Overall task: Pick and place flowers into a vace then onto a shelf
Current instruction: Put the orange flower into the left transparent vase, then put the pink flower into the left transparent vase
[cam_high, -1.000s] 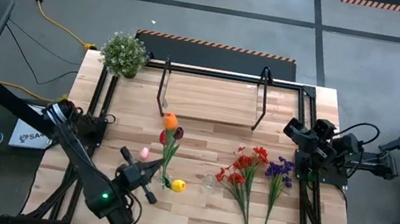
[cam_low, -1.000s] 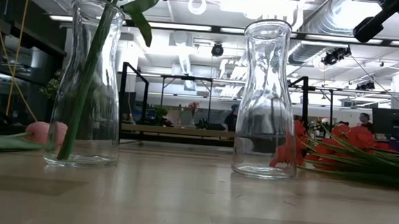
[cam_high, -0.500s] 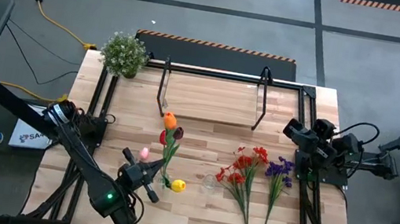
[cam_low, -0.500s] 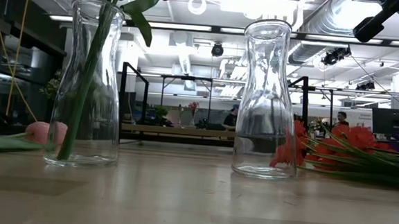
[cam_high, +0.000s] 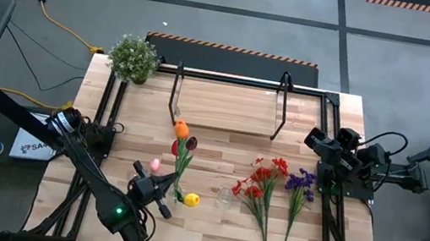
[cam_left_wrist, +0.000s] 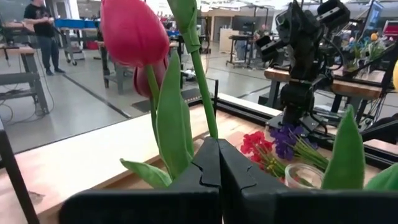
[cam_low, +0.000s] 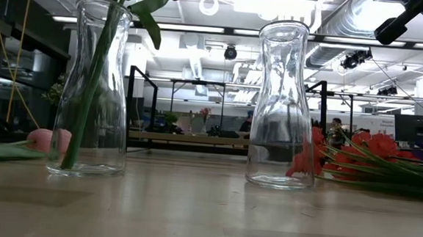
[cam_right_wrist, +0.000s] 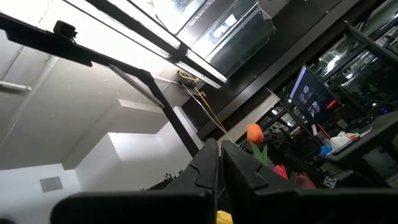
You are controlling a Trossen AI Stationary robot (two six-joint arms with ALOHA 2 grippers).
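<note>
My left gripper (cam_high: 162, 188), fingers closed on the orange tulip's stem, sits beside the vase (cam_low: 92, 89) holding tulips (cam_high: 184, 137). Next, I judge, open to let the orange tulip go into the vase.

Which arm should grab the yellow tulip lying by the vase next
Left. The left gripper sits right beside the yellow tulip, while the right gripper waits at the table's far right edge.

My light plank worktop (cam_high: 207, 230), shelf (cam_high: 225, 107) at upper centre, potted plant (cam_high: 134, 58) upper left, loose flowers (cam_high: 269, 188) lying right of centre, two glass vases (cam_low: 284, 108) mid-frame
</note>
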